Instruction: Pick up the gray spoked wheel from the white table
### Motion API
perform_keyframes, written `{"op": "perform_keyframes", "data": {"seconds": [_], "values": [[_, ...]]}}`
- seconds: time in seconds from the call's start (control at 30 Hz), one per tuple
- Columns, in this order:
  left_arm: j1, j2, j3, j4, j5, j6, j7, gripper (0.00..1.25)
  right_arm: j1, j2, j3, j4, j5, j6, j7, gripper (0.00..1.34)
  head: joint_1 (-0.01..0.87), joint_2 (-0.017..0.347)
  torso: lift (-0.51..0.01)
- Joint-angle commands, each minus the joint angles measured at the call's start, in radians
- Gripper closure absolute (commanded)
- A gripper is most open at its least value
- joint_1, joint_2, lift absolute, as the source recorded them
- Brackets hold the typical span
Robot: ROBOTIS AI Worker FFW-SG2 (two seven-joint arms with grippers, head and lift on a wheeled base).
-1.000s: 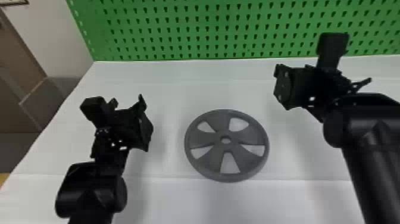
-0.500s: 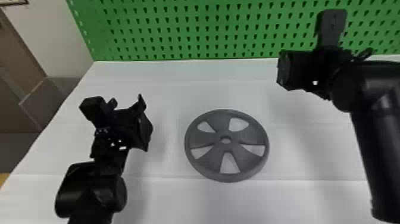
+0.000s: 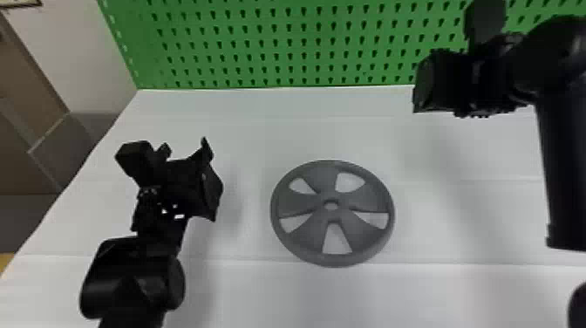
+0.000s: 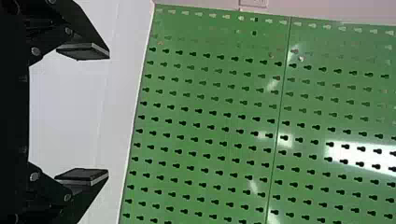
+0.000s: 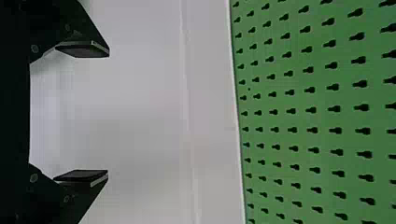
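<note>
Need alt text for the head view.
Gray spoked wheel lying flat on a white table, between the robot's black left arm and right arm, neither touching it; a green pegboard stands behind the table.

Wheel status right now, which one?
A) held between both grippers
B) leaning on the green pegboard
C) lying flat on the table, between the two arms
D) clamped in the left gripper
C: the gray spoked wheel lies flat on the white table, with one arm on either side of it.
</note>
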Motion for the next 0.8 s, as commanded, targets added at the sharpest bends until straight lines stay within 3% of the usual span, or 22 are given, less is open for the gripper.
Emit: {"op": "perform_keyframes", "data": {"seconds": [0.0, 0.2, 0.37, 0.77], "values": [[0.0, 0.001, 0.002, 0.0, 0.002, 0.0, 0.0, 0.36, -0.055, -0.01, -0.023, 0.092, -0.086, 0.074, -0.039, 0.35, 0.839, 0.13, -0.065], [-0.003, 0.001, -0.003, -0.002, -0.004, 0.003, 0.0, 0.36, -0.112, -0.016, -0.023, 0.155, -0.072, 0.198, -0.089, 0.35, 0.839, 0.13, -0.065], [-0.006, 0.006, -0.009, -0.002, -0.014, 0.006, 0.0, 0.36, -0.14, -0.009, -0.003, 0.193, -0.042, 0.203, -0.091, 0.35, 0.839, 0.13, -0.065], [-0.018, 0.024, -0.046, -0.002, -0.018, 0.025, 0.015, 0.36, -0.206, -0.024, -0.034, 0.429, -0.117, 0.203, -0.089, 0.35, 0.839, 0.13, -0.065]]}}
